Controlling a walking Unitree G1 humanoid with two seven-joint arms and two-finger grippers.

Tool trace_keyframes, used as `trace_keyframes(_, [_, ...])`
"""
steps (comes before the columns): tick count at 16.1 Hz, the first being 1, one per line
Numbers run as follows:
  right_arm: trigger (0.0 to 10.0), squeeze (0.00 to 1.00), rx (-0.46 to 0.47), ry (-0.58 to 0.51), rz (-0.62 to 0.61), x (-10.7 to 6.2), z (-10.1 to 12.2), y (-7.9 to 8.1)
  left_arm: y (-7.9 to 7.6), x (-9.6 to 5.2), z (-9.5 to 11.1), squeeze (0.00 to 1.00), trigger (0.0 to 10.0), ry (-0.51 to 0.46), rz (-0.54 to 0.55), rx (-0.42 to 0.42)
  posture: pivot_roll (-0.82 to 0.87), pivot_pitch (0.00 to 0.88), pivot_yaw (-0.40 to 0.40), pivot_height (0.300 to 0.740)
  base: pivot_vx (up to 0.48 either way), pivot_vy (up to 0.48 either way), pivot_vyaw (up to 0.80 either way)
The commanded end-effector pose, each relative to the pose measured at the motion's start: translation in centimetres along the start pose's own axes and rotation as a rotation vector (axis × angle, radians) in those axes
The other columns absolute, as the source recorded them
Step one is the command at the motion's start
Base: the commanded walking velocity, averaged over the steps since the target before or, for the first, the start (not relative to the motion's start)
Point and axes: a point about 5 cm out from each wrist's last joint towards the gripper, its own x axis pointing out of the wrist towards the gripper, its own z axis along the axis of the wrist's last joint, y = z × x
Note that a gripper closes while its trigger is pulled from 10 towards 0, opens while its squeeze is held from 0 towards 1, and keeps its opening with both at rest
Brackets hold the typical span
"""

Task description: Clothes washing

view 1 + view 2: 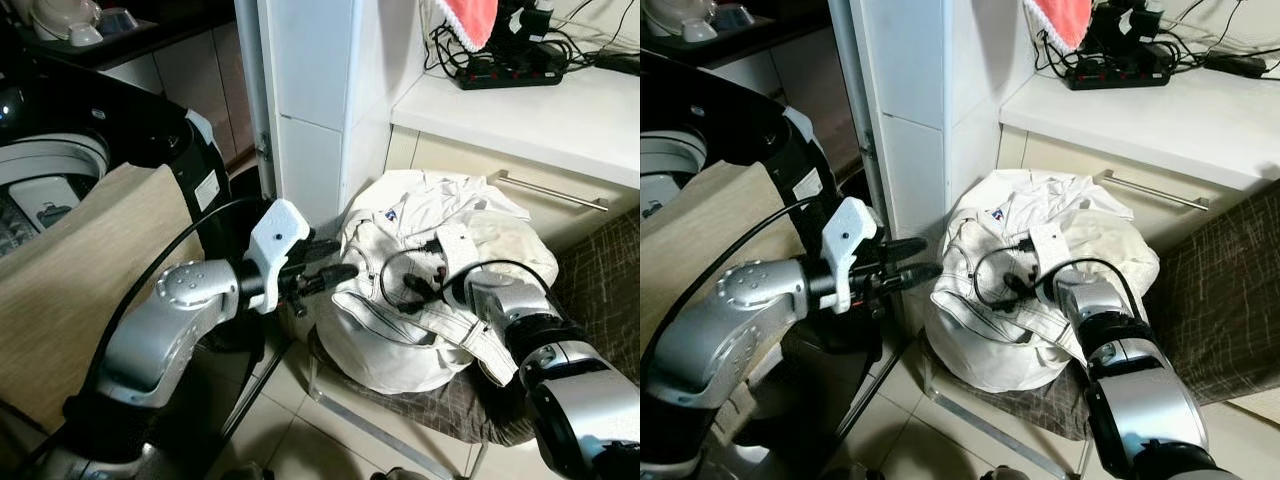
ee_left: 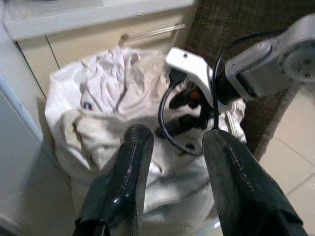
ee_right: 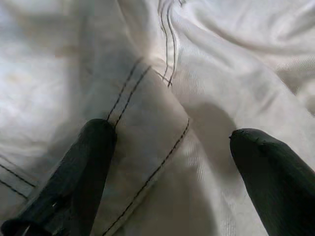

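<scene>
So the white laundry pile [image 1: 430, 290] is heaped on a seat with a dark checked cover [image 1: 470, 405], sitting center to lower right of my head view, right below the cabinet with the metal handle [image 1: 550, 190]. The washing machine [image 1: 50, 180] is off at the far left of the frame, so whatever I grab has to travel that way later.

The thing that matters: my right gripper [image 3: 167, 147] is already down on top of the pile, way closer than the other one. In the right wrist view a folded band of cloth with dark stitching [image 3: 142, 128] runs diagonally, from the upper middle down toward the lower left, and it passes straight between my two fingers [image 3: 93, 152]. Fingers are spread wide, one on each side of that fold, nothing pinched yet. I can't really tell if the tips are pressing into the fabric or just hovering a hair above it.

My left gripper [image 1: 335, 272] is out in the middle of the frame, pointing at the left flank of the pile, just beside it but not touching as far as I can see. Fingers parted a moderate amount, empty.

My guess is the next step is closing the right one on that stitched fold, since it's lined up across the gap already.
</scene>
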Motion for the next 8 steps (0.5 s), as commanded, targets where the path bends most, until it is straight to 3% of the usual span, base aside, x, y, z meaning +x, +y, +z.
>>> trace_keyframes(1, [9.3, 0.00, -0.001, -0.006, -0.008, 0.1, 0.5, 0.1, -0.4, -0.2, 0.0, 0.00, 10.0, 0.017, -0.010, 0.007, -0.02, 0.097, 0.031, 0.740, 0.000, 0.000, 0.00])
trace_keyframes(2, [6.0, 0.00, 0.003, -0.002, -0.001, 0.1, 0.4, 0.2, -0.6, -0.3, 0.0, 0.00, 10.0, 0.018, -0.022, 0.004, -0.02, 0.099, 0.030, 0.740, 0.000, 0.000, 0.00])
trace_keyframes(3, [1.4, 0.00, 0.012, 0.004, 0.014, 0.2, 0.2, 0.4, -1.1, -0.4, 0.0, 0.00, 10.0, 0.017, -0.052, -0.010, -0.02, 0.100, 0.029, 0.740, 0.000, 0.000, 0.00])
trace_keyframes(4, [0.0, 0.00, 0.027, 0.010, 0.030, 0.3, 0.0, 0.6, -1.5, -0.5, -0.1, 0.00, 10.0, 0.021, -0.078, -0.016, -0.03, 0.096, 0.029, 0.740, 0.000, 0.000, 0.00])
trace_keyframes(8, [0.0, 0.00, 0.038, 0.038, 0.062, 0.3, -0.3, 0.8, -2.2, -0.2, -0.2, 0.00, 10.0, 0.039, -0.114, -0.012, -0.04, 0.094, 0.027, 0.740, 0.000, 0.000, 0.00])
